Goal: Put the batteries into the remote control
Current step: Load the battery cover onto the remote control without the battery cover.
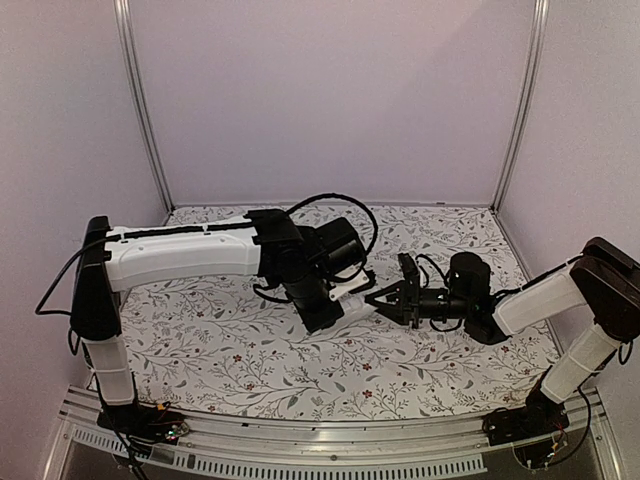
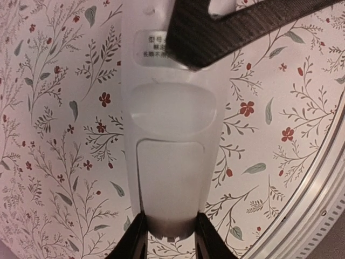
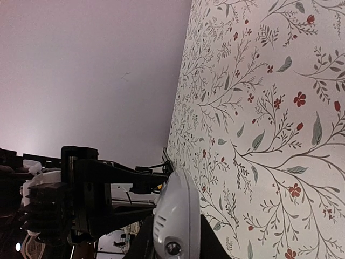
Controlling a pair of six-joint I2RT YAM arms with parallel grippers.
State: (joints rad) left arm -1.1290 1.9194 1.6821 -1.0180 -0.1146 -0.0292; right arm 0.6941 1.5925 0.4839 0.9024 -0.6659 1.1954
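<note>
Top external view: both arms reach in to the middle of the floral-patterned table (image 1: 220, 340). The left gripper (image 1: 350, 298) and right gripper (image 1: 380, 298) meet tip to tip, with the remote control (image 1: 360, 306) showing as a small white shape between them, raised off the cloth

Left wrist view: the remote control (image 2: 172, 135) runs straight away from the camera, back face up. A small printed label (image 2: 153, 46) sits near the far end, with a rounded recess and a rectangular panel outline below it. It cannot be told whether that panel is a fitted cover. The near, narrow end sits between the left gripper's (image 2: 170, 240) two dark fingers (image 2: 135, 240), which are opening, so the left is not grasping the remote. A dark finger of the right gripper (image 2: 232, 27) lies across the far end, over part of the label

Right wrist view: camera rolled, table (image 3: 269, 108) on the right, wall (image 3: 81, 65) on the left. The rounded white end of the remote (image 3: 175, 216) sits at the bottom edge, flanked by the right fingers. The right is clamped on the remote. The left gripper (image 3: 86, 189) shows beyond it, dark and blurred
</note>
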